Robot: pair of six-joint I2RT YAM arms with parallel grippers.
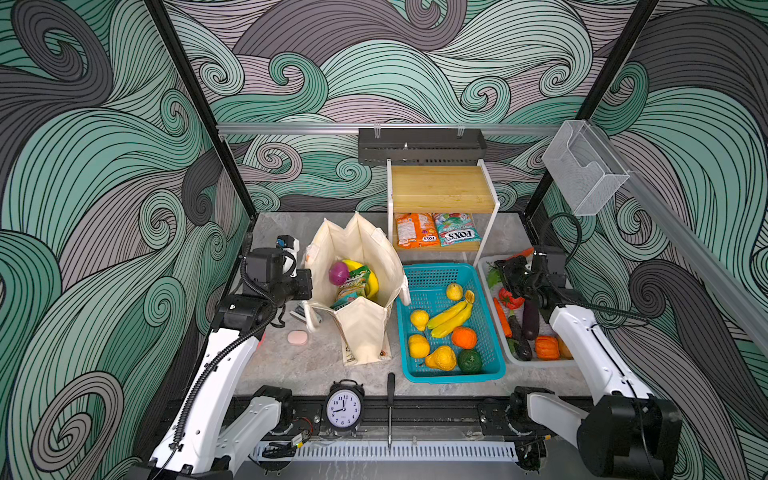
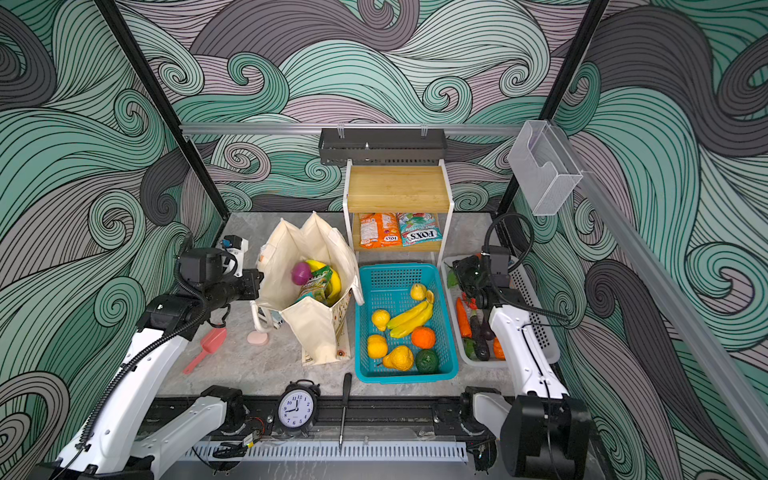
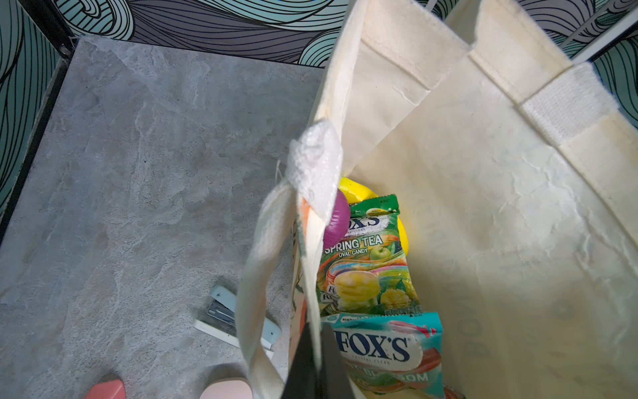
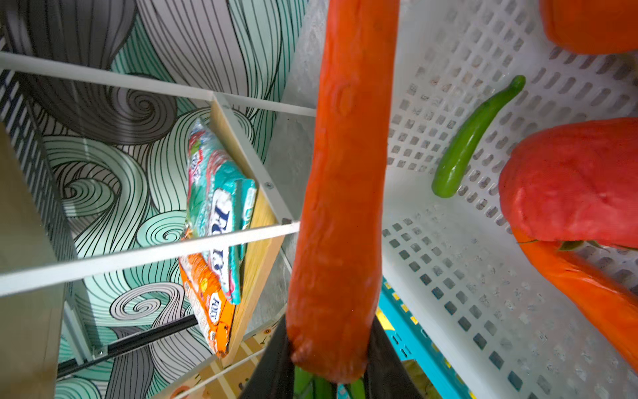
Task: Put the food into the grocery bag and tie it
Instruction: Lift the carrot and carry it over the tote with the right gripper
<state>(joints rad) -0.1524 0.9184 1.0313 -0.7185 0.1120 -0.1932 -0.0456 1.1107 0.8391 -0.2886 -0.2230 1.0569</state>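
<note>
The cream grocery bag (image 1: 361, 332) (image 2: 311, 328) stands open at the table's middle left. Inside lie a purple onion (image 1: 338, 273), a yellow banana (image 1: 353, 264), a green candy packet (image 3: 366, 262) and a teal packet (image 3: 386, 349). My left gripper (image 3: 316, 362) is shut on the bag's left wall at the rim, beside a white handle (image 3: 255, 276). My right gripper (image 4: 329, 359) is shut on the thick end of an orange carrot (image 4: 345, 193), held above the far end of the white basket (image 1: 484, 266); the carrot's tip (image 1: 524, 252) sticks out towards the back.
A teal basket (image 1: 440, 274) of toy fruit sits right of the bag. The white basket holds vegetables (image 1: 530, 320). A shelf rack (image 1: 442, 189) behind holds two candy packets (image 1: 415, 230). Clock (image 1: 343, 407) and screwdriver (image 1: 390, 411) lie at the front edge; a stapler (image 3: 238, 317) and pink pad (image 1: 297, 337) lie left of the bag.
</note>
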